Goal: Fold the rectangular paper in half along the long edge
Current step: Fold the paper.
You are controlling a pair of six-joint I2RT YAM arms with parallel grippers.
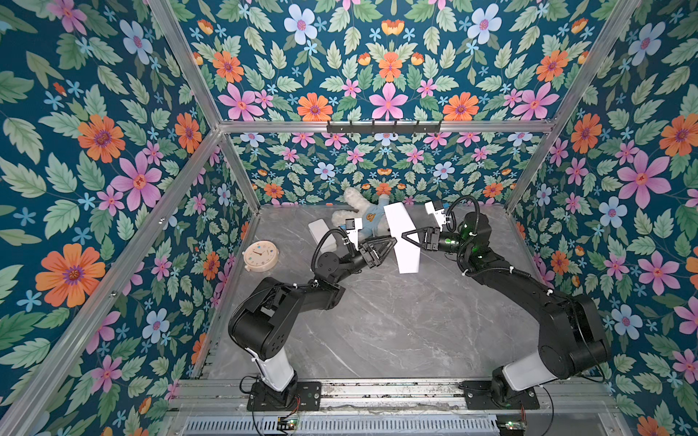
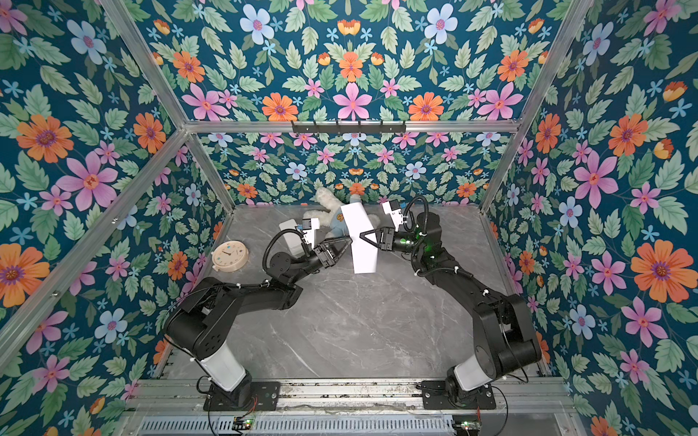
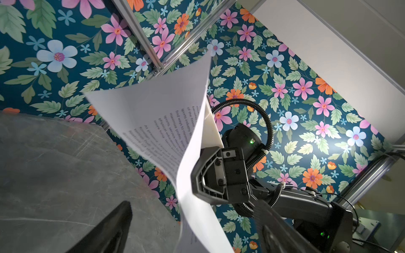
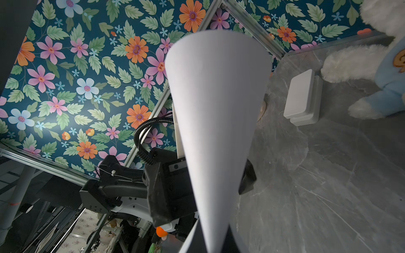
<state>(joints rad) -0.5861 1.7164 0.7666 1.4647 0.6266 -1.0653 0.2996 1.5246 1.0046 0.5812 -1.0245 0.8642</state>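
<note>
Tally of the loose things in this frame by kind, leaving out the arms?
paper: 1
plush toy: 1
clock: 1
white box: 1
Total: 4

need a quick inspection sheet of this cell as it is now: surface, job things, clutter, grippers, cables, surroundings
surface: grey marble tabletop, no spills seen
job's things: paper held up on edge, curled, print on one face
clutter: plush toy and white box at the far edge, clock by the left wall
grippers: right gripper shut on the paper; left gripper open, fingers either side of the sheet
cables: ribbed black hose looped at each wrist
surroundings: floral walls, aluminium frame, black hook rail
</note>
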